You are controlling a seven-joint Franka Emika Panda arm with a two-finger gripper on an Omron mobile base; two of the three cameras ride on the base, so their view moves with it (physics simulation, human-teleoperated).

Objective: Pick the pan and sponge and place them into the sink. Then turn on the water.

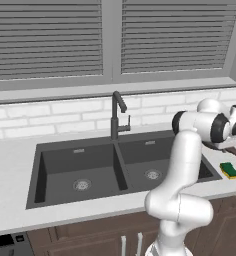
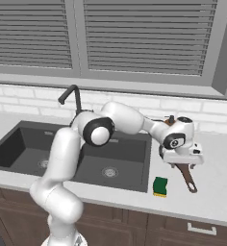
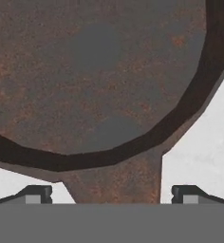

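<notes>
The pan [image 3: 95, 76], dark brown inside with a dark rim, lies on the white counter right of the sink [image 2: 19, 144]. Its handle [image 2: 186, 178] points toward the counter's front edge. My gripper [image 2: 182, 166] hangs low right over the pan, open, with the base of the handle between its two fingertips [image 3: 112, 194]; the tips are not touching it. The green and yellow sponge [image 2: 160, 186] lies on the counter just left of the handle, near the sink's right rim. The dark gooseneck faucet [image 1: 116, 115] stands behind the divider of the sink [image 1: 40, 165]. No water runs.
A small brown bottle with a black cap [image 2: 170, 119] stands behind my hand by the tiled wall. Bare counter [image 2: 216, 182] stretches to the right of the pan. My own arm crosses above the right basin [image 2: 110, 170].
</notes>
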